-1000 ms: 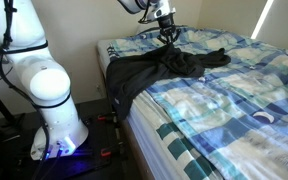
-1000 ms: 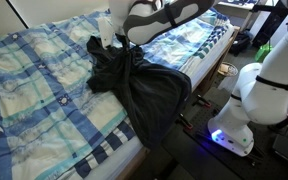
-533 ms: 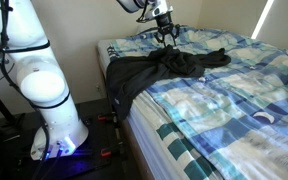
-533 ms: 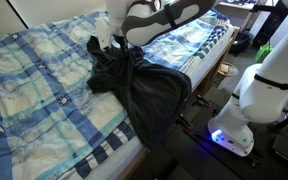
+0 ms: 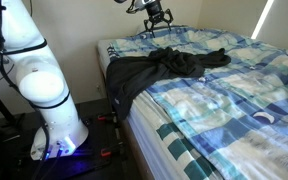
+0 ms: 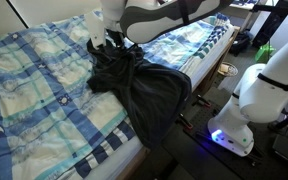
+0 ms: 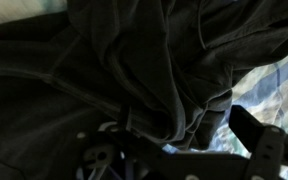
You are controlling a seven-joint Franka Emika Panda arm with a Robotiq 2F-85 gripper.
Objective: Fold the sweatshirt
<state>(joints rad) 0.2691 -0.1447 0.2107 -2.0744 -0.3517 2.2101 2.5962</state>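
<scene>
Fingers [image 7: 262,150] spread wide and empty hang above the rumpled black soft-fabric sweatshirt [image 5: 156,68], which lies on the blue-and-white patchwork-covered bed [image 5: 234,100], draping over its edge.

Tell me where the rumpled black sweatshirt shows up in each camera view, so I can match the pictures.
Exterior view: the rumpled black fabric sweatshirt lies in the upper middle, spilling over the bed's corner.
Exterior view: the sweatshirt is mid-frame, hanging off the bed's edge toward the floor.
Wrist view: the sweatshirt fills most of the picture.
Shared landmark: the blue-and-white patchwork bedspread beneath it.
</scene>
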